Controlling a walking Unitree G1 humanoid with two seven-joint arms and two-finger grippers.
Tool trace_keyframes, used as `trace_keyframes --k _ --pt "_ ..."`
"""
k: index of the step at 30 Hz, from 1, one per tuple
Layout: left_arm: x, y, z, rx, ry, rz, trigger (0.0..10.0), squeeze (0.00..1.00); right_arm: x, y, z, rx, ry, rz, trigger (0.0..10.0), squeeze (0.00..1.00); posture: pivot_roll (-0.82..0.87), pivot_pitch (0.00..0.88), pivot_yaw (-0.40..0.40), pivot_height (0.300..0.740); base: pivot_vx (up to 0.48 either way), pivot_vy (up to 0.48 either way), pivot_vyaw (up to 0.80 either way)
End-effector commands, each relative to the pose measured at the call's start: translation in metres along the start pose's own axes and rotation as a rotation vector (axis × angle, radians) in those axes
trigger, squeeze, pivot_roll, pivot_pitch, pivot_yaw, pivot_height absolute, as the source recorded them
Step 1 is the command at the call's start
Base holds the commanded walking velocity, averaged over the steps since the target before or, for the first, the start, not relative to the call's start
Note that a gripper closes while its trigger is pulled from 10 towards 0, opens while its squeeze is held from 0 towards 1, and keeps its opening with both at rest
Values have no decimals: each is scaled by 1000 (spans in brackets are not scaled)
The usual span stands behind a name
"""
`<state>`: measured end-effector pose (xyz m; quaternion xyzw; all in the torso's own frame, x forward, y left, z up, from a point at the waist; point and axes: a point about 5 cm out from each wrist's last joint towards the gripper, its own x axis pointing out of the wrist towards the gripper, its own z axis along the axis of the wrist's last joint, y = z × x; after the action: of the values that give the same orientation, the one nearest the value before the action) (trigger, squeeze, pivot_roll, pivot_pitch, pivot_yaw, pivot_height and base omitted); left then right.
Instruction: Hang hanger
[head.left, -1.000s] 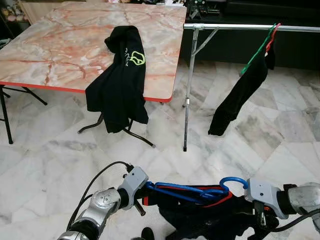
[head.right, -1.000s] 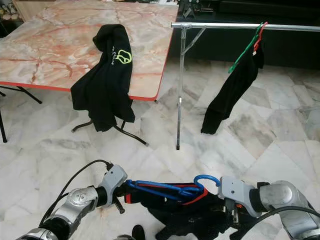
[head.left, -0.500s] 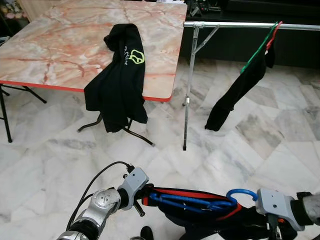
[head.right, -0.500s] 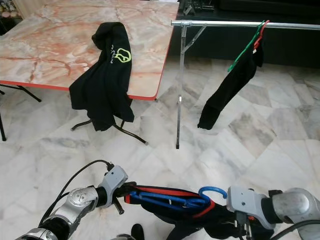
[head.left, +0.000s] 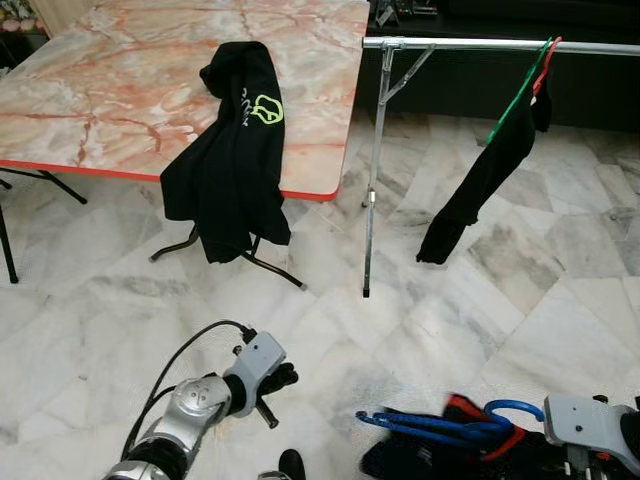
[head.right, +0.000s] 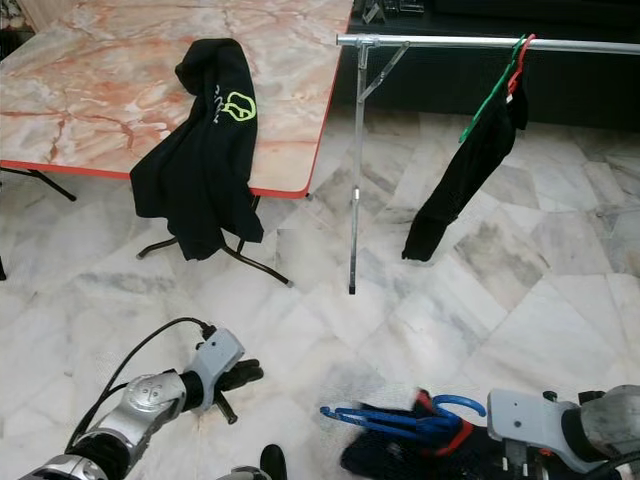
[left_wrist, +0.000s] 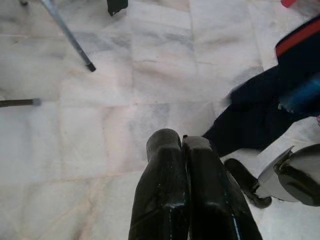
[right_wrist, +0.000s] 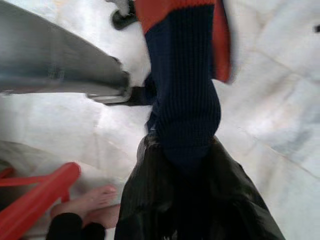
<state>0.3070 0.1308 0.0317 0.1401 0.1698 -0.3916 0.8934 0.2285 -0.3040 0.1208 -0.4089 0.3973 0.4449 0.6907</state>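
My right gripper (right_wrist: 185, 165) pinches the navy knit garment with red trim (head.right: 400, 452) on its blue plastic hanger (head.right: 385, 420), low and well short of the silver clothes rail (head.right: 440, 42); hanging remains. My left gripper (left_wrist: 182, 150) is pressed together, empty

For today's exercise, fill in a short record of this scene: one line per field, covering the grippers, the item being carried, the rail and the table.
left gripper: shut, holding nothing, low over the marble floor
right gripper: shut on the navy garment
blue hanger: with the navy garment, low at the robot's right
rail: carries a black garment on green and red hangers
table: black shirt draped over its edge
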Motion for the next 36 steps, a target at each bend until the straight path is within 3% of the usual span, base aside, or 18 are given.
trace_keyframes --k 1,5,6,8,14,20,24,34,36 --pt "-4 -3 -11 7 48 -17 0 0 3 -2 12 -36 -55 -27 0 0 -98 245 40 740 0 0 0" --pt "-5 -1 -12 25 60 -3 0 0 6 -12 32 -41 -205 -111 0 0 -97 244 42 740 0 0 0" --pt "-5 -1 -13 25 69 -4 667 0 5 -16 38 -25 -250 -136 0 0 -99 244 42 740 0 0 0" --pt "-4 -5 -16 21 90 -27 10000 0 4 -22 53 -27 -347 -171 0 0 -99 243 42 740 0 0 0" --pt "-4 -8 -22 34 127 -33 10000 0 -2 -32 65 -31 -403 -214 0 0 -96 243 39 740 0 0 0" --pt "-5 -3 -21 18 120 44 10000 0 -9 -27 78 -53 -498 -163 0 0 -102 239 38 740 0 0 0" --pt "-2 4 -14 -80 74 120 10000 0 -14 -26 91 -69 -567 -148 0 0 -102 234 37 740 0 0 0" --pt "3 -3 -16 -216 47 113 10000 0 -21 -26 105 -111 -624 -120 0 0 -107 219 34 740 0 0 0" --pt "6 -6 -13 -324 3 105 10000 906 -22 -23 111 -131 -641 -95 0 0 -106 214 32 740 0 0 0"
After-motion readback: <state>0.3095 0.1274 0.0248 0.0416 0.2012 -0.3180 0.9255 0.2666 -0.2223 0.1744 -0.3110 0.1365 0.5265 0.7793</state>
